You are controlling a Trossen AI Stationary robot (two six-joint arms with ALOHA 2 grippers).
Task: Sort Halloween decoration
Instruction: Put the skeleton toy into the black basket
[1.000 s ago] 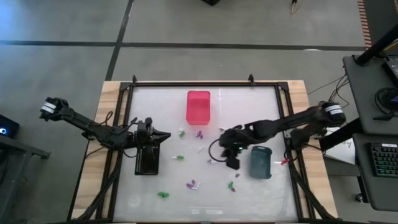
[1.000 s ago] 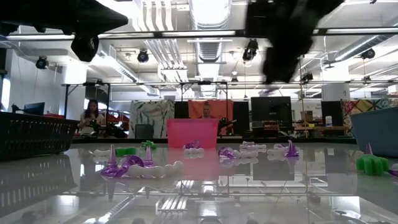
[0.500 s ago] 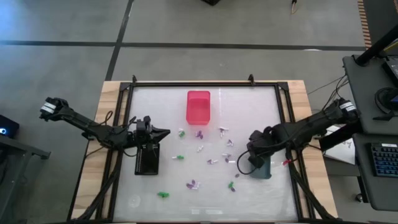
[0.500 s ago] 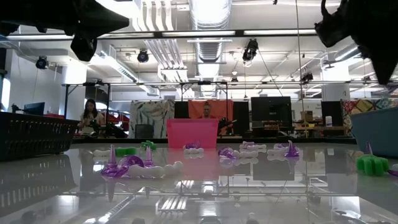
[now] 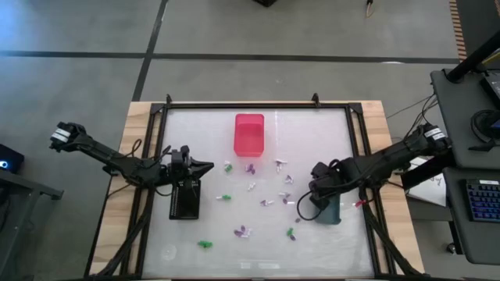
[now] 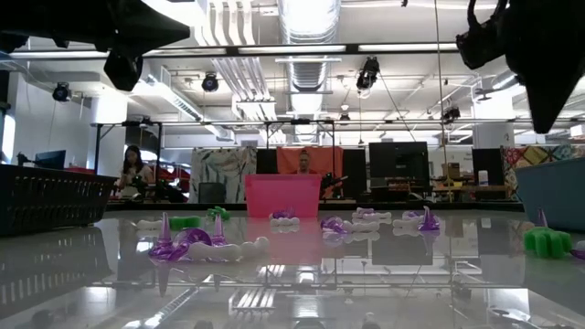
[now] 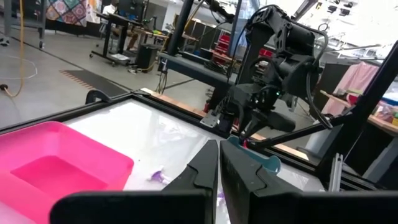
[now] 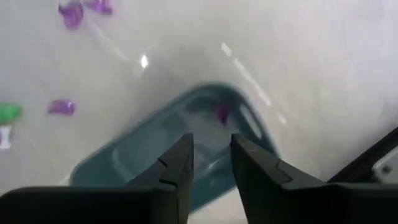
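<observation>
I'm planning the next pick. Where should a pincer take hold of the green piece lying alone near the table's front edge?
Come straight down on the green piece and close across its narrower width; it lies flat on the table with nothing touching it. Finer shape is too small to tell.

Bright overhead light; table glare; right wrist view motion-blurred.

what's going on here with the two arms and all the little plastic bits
The robot is sorting tiny Halloween pieces, green, purple and white, scattered over the table. The right gripper hangs over the grey-blue bin with its fingers apart and nothing between them; a purple piece shows inside that bin. The left gripper is shut and waits above the black bin on the left side. A pink bin stands at the far side, and most pieces lie loose.
</observation>
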